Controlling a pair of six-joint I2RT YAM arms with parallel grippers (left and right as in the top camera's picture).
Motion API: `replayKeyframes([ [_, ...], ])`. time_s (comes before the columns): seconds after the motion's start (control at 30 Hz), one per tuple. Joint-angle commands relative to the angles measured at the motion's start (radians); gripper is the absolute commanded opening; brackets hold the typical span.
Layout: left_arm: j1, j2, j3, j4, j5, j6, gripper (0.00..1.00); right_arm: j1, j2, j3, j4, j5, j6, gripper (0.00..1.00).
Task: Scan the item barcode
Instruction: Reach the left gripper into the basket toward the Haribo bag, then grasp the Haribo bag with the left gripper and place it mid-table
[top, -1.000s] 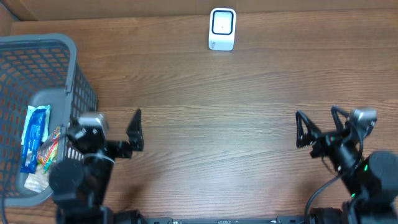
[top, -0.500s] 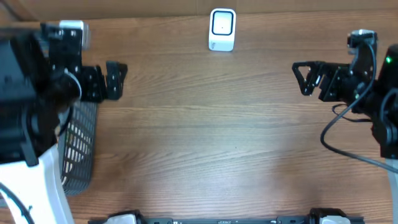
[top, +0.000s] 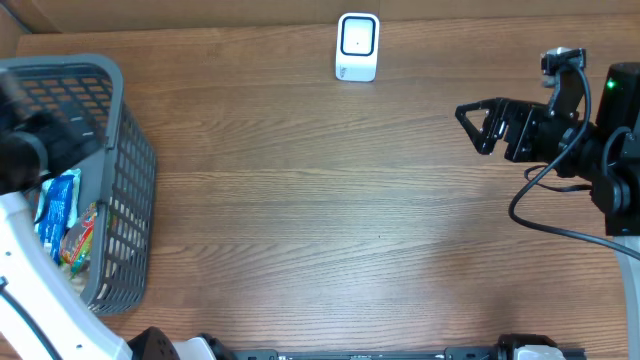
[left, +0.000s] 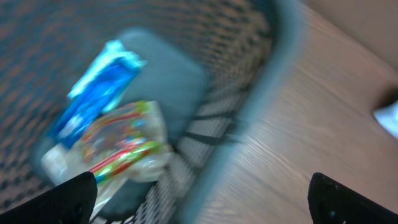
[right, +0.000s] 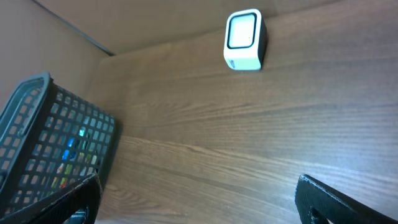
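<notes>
At 9 o'clock sits a gray plastic basket (top: 120, 170) with a holey grid wall. Inside lie a long blue packet (left: 93, 93) and a crinkly packet (left: 121, 149) of many colors, touching. These are the things to scan. The left gripper (left: 202, 202) hangs over the basket, wide open and empty. The packets look thin and slippery, so it could pinch two at once or bump the rim. At 12 o'clock on the smooth brown wood counter (top: 300, 200) stands a small white scanner (top: 357, 46), boxy with round corners. At 3 o'clock the right gripper (top: 472, 128) is wide open and empty too.
</notes>
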Motion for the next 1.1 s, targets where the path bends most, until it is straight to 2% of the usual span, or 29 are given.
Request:
replayKeyframes([
  [0.0,0.104,-0.002,-0.036,-0.001,-0.04,-0.108,1.0,-0.007,-0.002,0.026,-0.029,0.05,-0.008,1.0],
  [0.13,0.154,0.023,-0.153,0.024,-0.056,-0.116,1.0,-0.007,-0.002,0.02,-0.064,0.079,-0.01,1.0],
  [0.27,0.174,0.04,-0.335,0.146,-0.134,-0.161,1.0,-0.007,0.007,0.02,-0.091,0.094,-0.034,1.0],
  [0.47,0.182,0.105,-0.486,0.25,-0.13,-0.202,1.0,-0.007,0.032,0.02,-0.129,0.1,-0.035,1.0],
  [0.57,0.184,0.169,-0.539,0.298,-0.134,-0.202,1.0,-0.007,0.037,0.02,-0.144,0.101,-0.035,1.0],
  [0.87,0.189,0.391,-0.548,0.297,-0.133,-0.245,0.99,-0.007,0.038,0.02,-0.159,0.116,-0.034,1.0],
  [0.93,0.188,0.425,-0.548,0.299,-0.133,-0.245,0.88,-0.007,0.038,0.02,-0.158,0.116,-0.034,1.0],
  [1.07,0.188,0.444,-0.548,0.308,-0.13,-0.235,0.44,-0.007,0.038,0.02,-0.158,0.116,-0.034,1.0],
])
